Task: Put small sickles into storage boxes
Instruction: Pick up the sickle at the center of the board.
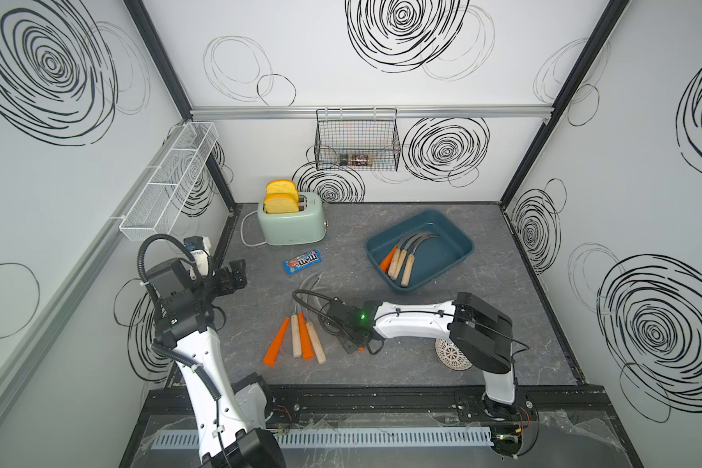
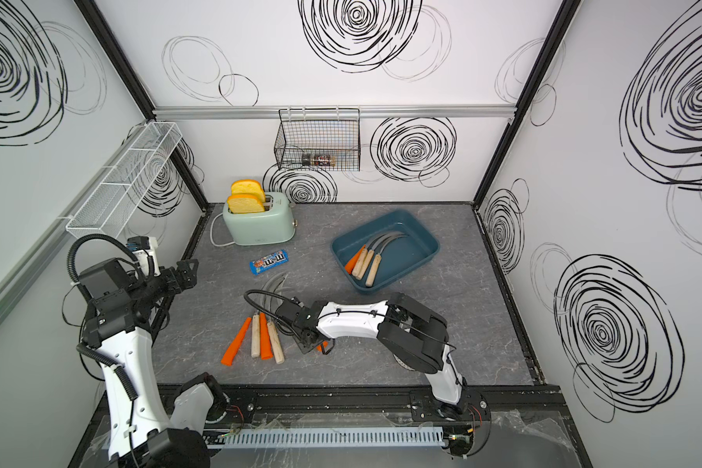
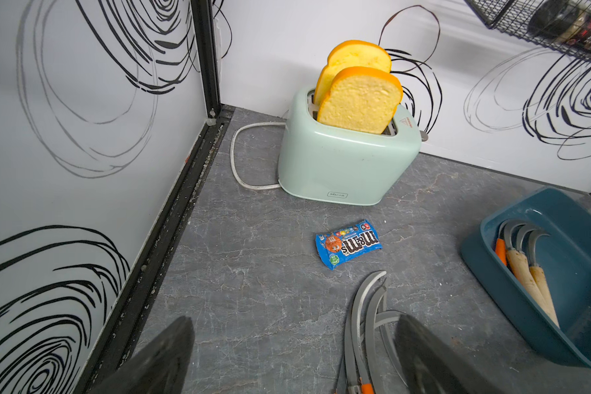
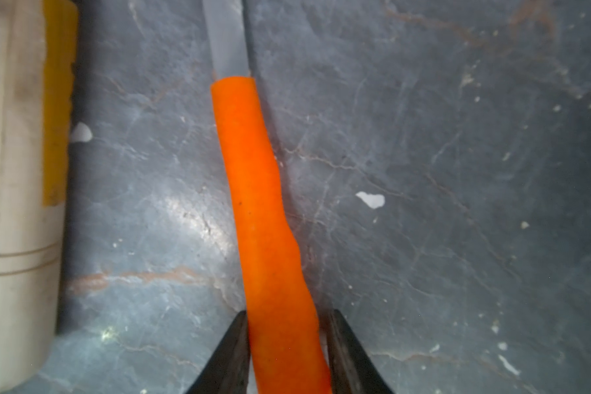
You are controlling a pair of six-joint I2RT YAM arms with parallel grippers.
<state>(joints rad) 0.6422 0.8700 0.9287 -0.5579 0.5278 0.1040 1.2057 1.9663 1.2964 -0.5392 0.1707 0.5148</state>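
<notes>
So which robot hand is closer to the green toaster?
Left. The left gripper hangs open just in front of the toaster, off to one side. The right gripper is much farther toward the front, straddling an orange sickle handle.

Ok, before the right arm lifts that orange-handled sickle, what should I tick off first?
1. Right gripper shut on the orange-handled sickle: not yet, jaws flank its handle.
2. Its blade free of the neighbouring sickles: cannot tell, the arm hides it.
3. Left gripper open, away from the pile: ok.
4. Tray has room: ok, four sickles lie along one side.
5. Way to the tray unobstructed: probably ok, only bare table between.
</notes>
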